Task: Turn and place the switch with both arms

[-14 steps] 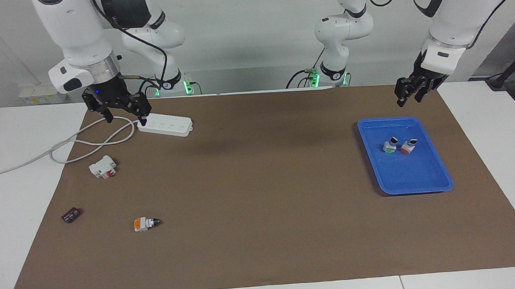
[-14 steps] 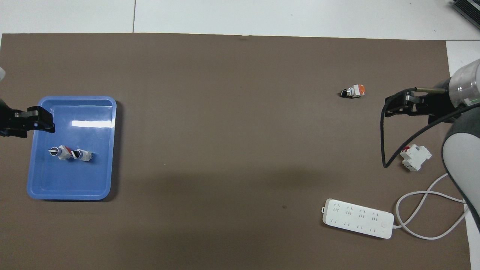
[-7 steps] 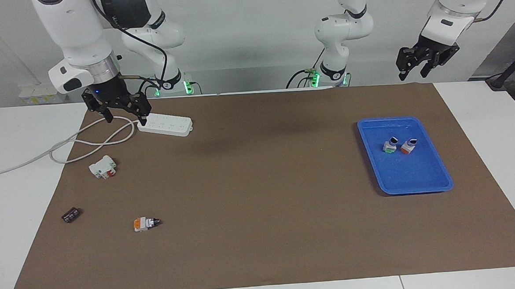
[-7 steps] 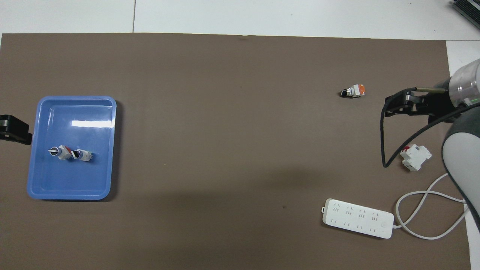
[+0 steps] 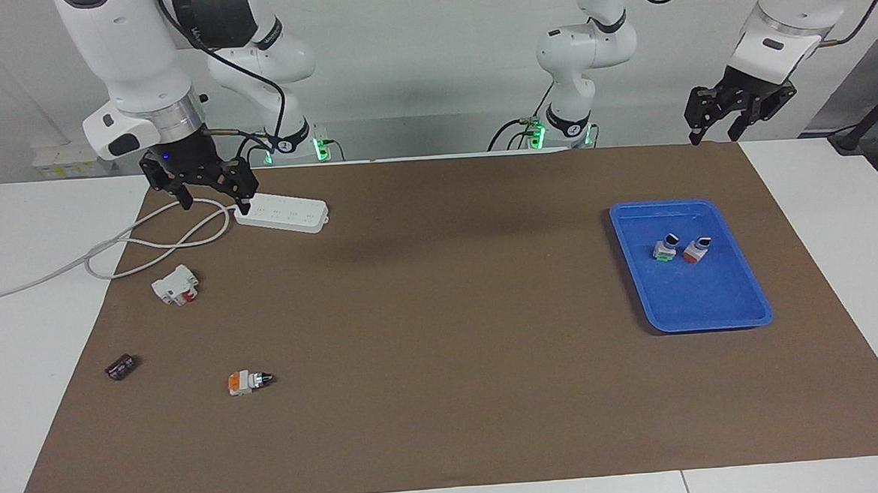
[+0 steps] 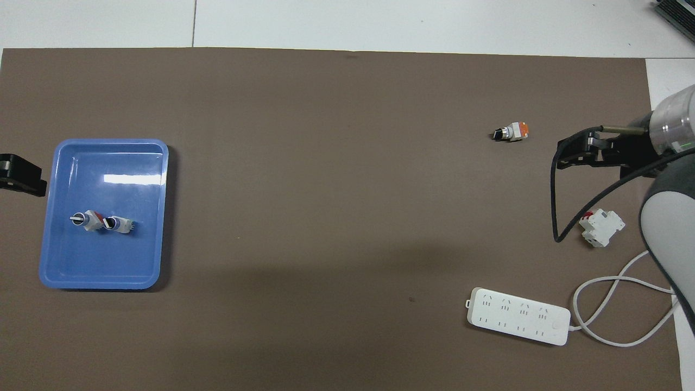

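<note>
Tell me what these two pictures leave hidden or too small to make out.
- Overhead view: the left gripper is cut off by the picture's edge beside the blue tray.
- Overhead view: the dark chip is missing, apparently covered by the right arm.
- Both views: the loose switch lies on the mat; its knob position is too small to read.
- Both views: the power strip markings are too small.
</note>
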`<state>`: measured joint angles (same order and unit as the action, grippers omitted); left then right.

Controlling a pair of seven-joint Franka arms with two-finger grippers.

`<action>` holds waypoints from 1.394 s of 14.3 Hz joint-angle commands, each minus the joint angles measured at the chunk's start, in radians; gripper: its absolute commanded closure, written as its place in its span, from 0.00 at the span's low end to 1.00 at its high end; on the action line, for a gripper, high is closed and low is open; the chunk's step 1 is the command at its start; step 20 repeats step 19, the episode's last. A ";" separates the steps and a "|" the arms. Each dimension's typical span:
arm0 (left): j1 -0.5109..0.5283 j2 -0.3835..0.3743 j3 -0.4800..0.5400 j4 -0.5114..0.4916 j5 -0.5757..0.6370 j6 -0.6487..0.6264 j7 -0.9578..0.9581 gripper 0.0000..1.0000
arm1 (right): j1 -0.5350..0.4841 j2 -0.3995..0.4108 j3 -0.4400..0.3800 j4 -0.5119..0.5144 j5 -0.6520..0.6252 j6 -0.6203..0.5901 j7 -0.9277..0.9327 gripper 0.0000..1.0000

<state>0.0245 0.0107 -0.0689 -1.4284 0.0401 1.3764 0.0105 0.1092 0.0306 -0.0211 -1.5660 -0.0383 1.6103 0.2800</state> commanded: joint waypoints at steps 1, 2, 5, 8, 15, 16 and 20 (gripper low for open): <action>-0.041 -0.018 0.052 -0.046 -0.023 0.052 0.005 0.34 | -0.010 -0.020 0.003 -0.026 -0.005 0.019 -0.021 0.00; -0.041 -0.030 0.054 -0.069 -0.023 0.076 0.003 0.34 | -0.010 -0.020 0.003 -0.026 -0.005 0.019 -0.021 0.00; -0.049 -0.040 0.054 -0.096 -0.049 0.121 -0.032 0.33 | -0.010 -0.020 0.004 -0.026 -0.005 0.019 -0.021 0.00; -0.038 -0.049 0.052 -0.113 -0.049 0.139 -0.024 0.23 | -0.010 -0.020 0.004 -0.026 -0.005 0.019 -0.021 0.00; -0.032 -0.072 0.052 -0.167 -0.046 0.216 -0.012 0.00 | -0.010 -0.020 0.004 -0.026 -0.005 0.019 -0.021 0.00; -0.032 -0.072 0.052 -0.168 -0.046 0.222 -0.015 0.00 | -0.010 -0.020 0.004 -0.026 -0.005 0.019 -0.021 0.00; -0.041 -0.074 0.050 -0.167 -0.046 0.210 -0.018 0.00 | -0.010 -0.020 0.004 -0.026 -0.005 0.019 -0.021 0.00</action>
